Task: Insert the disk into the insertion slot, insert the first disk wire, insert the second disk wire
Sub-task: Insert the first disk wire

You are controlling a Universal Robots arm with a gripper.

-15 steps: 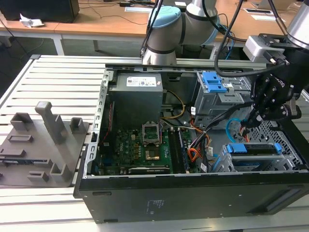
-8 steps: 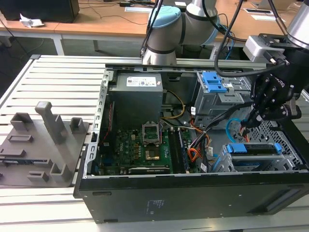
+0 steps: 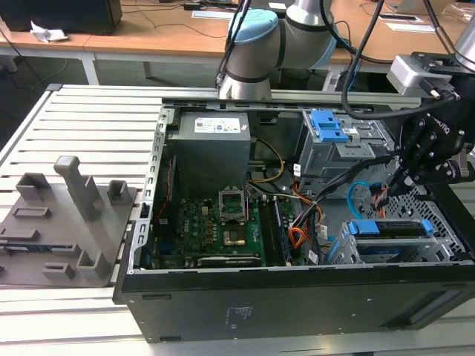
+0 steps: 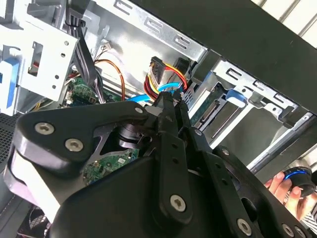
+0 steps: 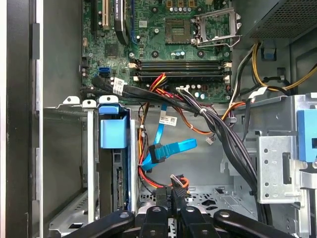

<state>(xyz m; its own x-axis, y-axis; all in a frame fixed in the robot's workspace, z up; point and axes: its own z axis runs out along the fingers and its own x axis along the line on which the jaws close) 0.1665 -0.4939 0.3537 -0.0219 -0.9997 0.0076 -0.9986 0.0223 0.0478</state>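
Note:
The disk (image 5: pixel 113 171), silver with a bright blue bracket, sits inside the insertion slot (image 5: pixel 88 163), a perforated metal cage; the exterior view has the disk (image 3: pixel 390 228) in the insertion slot (image 3: pixel 343 251) at the case's near right. My gripper (image 5: pixel 173 197) is shut on a small black plug with orange, red and black leads, the first disk wire (image 5: pixel 177 179), just beside the cage. The second disk wire (image 5: pixel 173 148), a flat light-blue cable with a dark plug, loops loose above it. In the exterior view my gripper (image 3: pixel 403 176) hangs just right of the light-blue loop (image 3: pixel 355 194).
The open black case (image 3: pixel 297 297) holds a motherboard (image 3: pixel 215 222), a grey power supply (image 3: pixel 209 148) and a taller cage with a blue latch (image 3: pixel 326 126). Thick black cable bundles (image 5: pixel 233 144) cross nearby. A hand (image 4: pixel 290 191) shows outside the case. Grey fixtures (image 3: pixel 74 208) stand at the exterior view's left.

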